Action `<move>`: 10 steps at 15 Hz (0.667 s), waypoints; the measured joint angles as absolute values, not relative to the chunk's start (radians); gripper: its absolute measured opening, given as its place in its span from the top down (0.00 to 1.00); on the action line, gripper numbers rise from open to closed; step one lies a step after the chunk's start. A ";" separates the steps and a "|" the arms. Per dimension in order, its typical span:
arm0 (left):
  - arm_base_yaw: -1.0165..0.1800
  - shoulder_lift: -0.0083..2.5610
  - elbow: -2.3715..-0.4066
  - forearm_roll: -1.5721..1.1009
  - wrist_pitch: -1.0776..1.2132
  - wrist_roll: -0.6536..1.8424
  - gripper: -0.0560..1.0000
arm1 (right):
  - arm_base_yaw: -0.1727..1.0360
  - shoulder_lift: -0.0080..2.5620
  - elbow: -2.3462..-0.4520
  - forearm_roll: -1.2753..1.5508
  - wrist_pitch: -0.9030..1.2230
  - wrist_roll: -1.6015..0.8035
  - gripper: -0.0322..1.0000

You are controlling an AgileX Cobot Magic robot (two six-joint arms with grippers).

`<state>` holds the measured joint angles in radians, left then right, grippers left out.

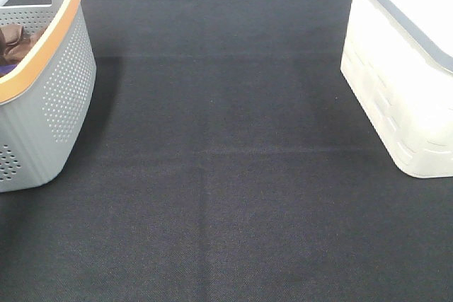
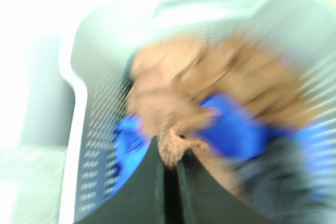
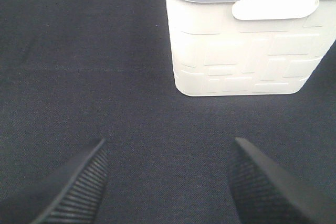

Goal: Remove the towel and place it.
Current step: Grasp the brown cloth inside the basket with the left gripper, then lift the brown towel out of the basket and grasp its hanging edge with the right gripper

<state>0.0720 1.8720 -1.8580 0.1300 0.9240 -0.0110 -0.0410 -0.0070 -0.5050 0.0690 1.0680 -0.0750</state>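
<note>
Left gripper (image 2: 169,153): pressed together, pinching a fold of the towel at the tips; view badly blurred.
Towel (image 2: 210,77): reddish-brown and bunched, inside the basket, spreading away ahead of the left gripper from the pinched fold.
Blue cloth (image 2: 231,132): under the towel, just beyond the left gripper's tips and out to both sides of them.
Basket (image 1: 67,83): grey, perforated, orange rim, standing on the desk; walls rising around the left gripper and the towel.
Brown bundle (image 1: 14,44): seen in the basket from the high camera; towel or another cloth, cannot tell.
Right gripper (image 3: 169,142): spread wide, only dark desk showing between the fingers.
White bin (image 3: 241,56): ahead of the right gripper and apart from it, grey rim, slot handle facing the gripper.
Desk (image 1: 226,175): covered in dark fabric, directly below the right gripper.
</note>
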 joint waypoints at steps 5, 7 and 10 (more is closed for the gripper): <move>0.000 1.708 -1.858 0.086 0.871 -0.011 0.94 | -0.041 -0.007 -0.505 0.074 1.068 -0.075 0.36; -0.038 1.664 -1.858 0.084 0.811 -0.010 0.94 | -0.041 -0.007 -0.505 0.075 1.068 -0.075 0.36; -0.103 1.627 -1.858 0.084 0.732 -0.010 0.94 | -0.041 -0.007 -0.505 0.090 1.068 -0.075 0.36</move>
